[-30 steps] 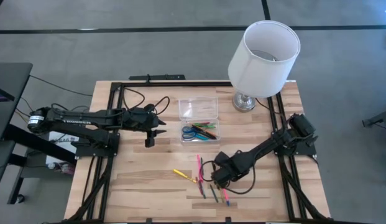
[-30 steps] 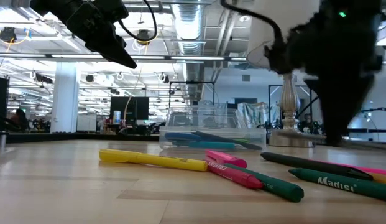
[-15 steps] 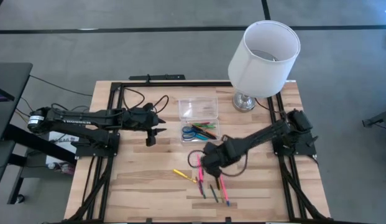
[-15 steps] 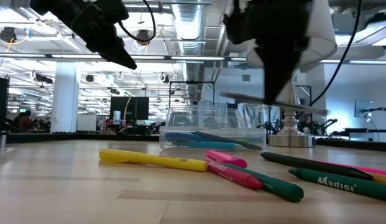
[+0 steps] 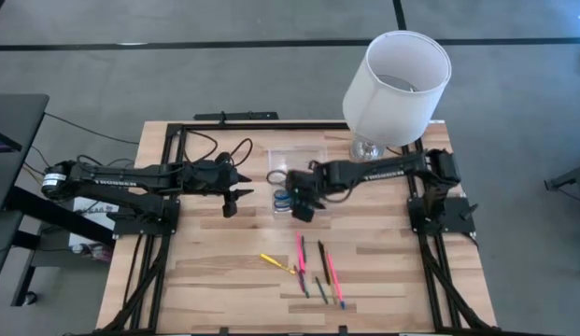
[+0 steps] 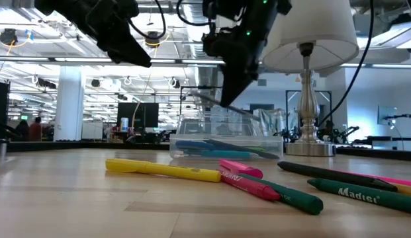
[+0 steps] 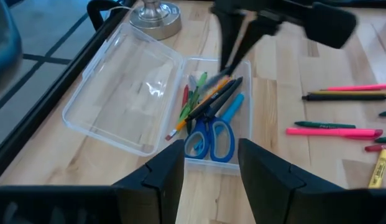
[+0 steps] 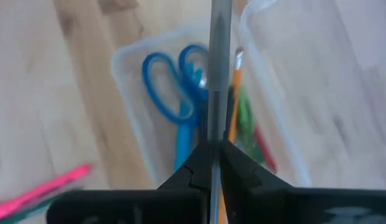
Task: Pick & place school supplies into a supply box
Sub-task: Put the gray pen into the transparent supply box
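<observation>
Right wrist view showed me my right gripper (image 8: 211,152) pinching a thin grey pen (image 8: 219,62) above the clear plastic rectangular supply box (image 7: 242,140), over blue-handled scissors (image 8: 174,84), while my left gripper (image 7: 211,177) hovered beside the box, jaws spread.

A gray floor (image 5: 224,75) with dark lines lies around the wooden table (image 5: 215,280). A white lamp (image 5: 395,75) stands at the upper right. Behind, a big room has bright ceiling lights (image 6: 46,61), pipes and, maybe, desks.
</observation>
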Robot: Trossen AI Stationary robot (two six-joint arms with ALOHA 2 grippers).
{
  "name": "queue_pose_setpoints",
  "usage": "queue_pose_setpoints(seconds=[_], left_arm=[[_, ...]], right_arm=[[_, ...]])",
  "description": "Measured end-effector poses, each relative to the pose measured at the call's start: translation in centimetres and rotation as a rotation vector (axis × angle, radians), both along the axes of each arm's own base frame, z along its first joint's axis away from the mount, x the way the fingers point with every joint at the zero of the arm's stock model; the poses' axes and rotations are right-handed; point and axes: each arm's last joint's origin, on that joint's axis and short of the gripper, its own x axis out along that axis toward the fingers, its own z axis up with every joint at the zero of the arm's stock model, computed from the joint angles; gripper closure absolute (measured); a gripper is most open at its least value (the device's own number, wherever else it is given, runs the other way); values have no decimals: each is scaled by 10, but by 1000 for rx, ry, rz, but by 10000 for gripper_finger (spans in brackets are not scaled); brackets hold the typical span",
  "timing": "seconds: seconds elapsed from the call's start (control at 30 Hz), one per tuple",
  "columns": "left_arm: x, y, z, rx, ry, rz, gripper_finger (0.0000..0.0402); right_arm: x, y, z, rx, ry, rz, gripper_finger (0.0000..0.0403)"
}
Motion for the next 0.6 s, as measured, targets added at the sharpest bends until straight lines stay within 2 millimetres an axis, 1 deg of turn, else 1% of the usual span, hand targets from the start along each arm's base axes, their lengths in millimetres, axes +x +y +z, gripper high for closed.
queue_pose_setpoints(seconds=[0.1,0.2,0.33,0.47,0.6], left_arm=[[0,0,0,-15,-2,-1,256],[0,-1,0,-20,-3,2,256],[0,-1,0,-19,-2,2,256],[0,0,0,-16,-1,3,256],[0,0,0,-10,0,3,256]], right_arm=[[1,-15,1,0,-11,25,400],[0,-22,-5,-8,-11,43,399],[-3,-28,-14,32,-1,45,397],[-9,-28,-25,41,32,43,397],[-14,-31,-31,63,61,9,396]])
